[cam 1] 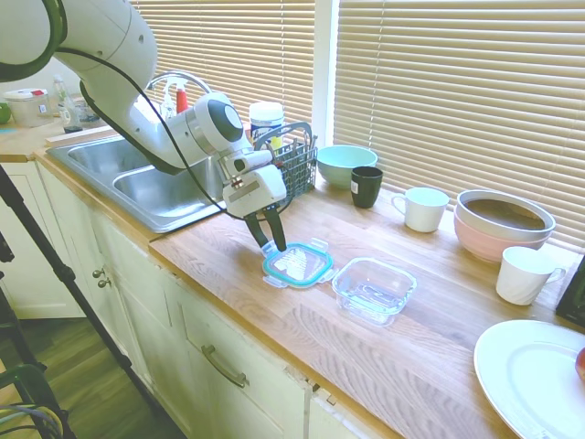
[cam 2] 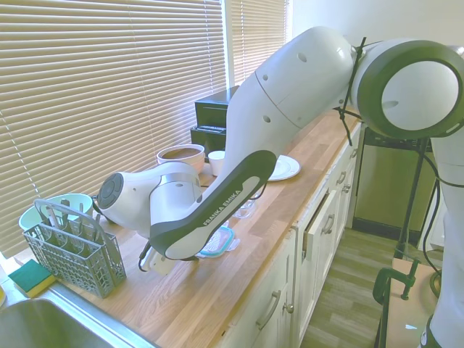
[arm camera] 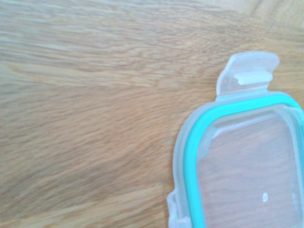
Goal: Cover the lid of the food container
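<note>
- Containers: food container (cam 1: 374, 289) sits empty on wooden countertop (cam 1: 228, 261), clear glass, rounded-square, shallow; lid (cam 1: 297, 264) lies flat just beside it, toward the sink, not on it.
- Teal bowl (cam 1: 345, 163) near the blinds, contents not visible; black cup (cam 1: 366, 186) just beside it, white mug (cam 1: 425, 208) further along.
- Pink-and-grey stacked bowls (cam 1: 504, 222) by the window, inside dark; another white mug (cam 1: 526, 274) in front, white plate (cam 1: 535, 377) at the counter end.
- Grey cutlery basket (cam 2: 71, 251) by steel sink (cam 1: 137, 178), a few utensils inside.
- Room: kitchen, closed slatted blinds (cam 1: 457, 87) behind counter, cream cabinets below.
- Lid look: clear plastic, teal seal rim, clear snap tabs; wrist view shows one corner and a tab (arm camera: 248, 72) on wood grain.
- Gripper (cam 1: 268, 240): fingers fairly wide open, tips down at lid's sink-side edge; holding nothing that I can see.
</note>
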`<state>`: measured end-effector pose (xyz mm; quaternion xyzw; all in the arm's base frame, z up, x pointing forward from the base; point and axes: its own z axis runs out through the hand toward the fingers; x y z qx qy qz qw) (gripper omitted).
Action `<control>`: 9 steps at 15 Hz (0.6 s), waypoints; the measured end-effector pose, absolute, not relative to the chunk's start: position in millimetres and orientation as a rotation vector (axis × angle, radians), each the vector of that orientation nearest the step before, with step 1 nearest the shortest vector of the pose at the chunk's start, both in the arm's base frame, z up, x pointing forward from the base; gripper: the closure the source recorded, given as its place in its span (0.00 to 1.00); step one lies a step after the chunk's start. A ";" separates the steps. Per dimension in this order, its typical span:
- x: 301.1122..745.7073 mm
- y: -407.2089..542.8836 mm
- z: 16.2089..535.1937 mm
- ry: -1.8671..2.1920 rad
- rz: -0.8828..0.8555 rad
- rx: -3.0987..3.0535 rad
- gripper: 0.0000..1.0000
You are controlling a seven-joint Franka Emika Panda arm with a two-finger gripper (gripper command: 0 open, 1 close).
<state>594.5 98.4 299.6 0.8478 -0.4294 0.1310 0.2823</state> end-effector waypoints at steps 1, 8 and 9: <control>594.5 98.0 298.3 -1.148 0.350 2.269 1.00; 591.1 93.3 287.7 -1.122 0.341 2.255 1.00; 590.4 92.5 286.5 -1.120 0.340 2.253 1.00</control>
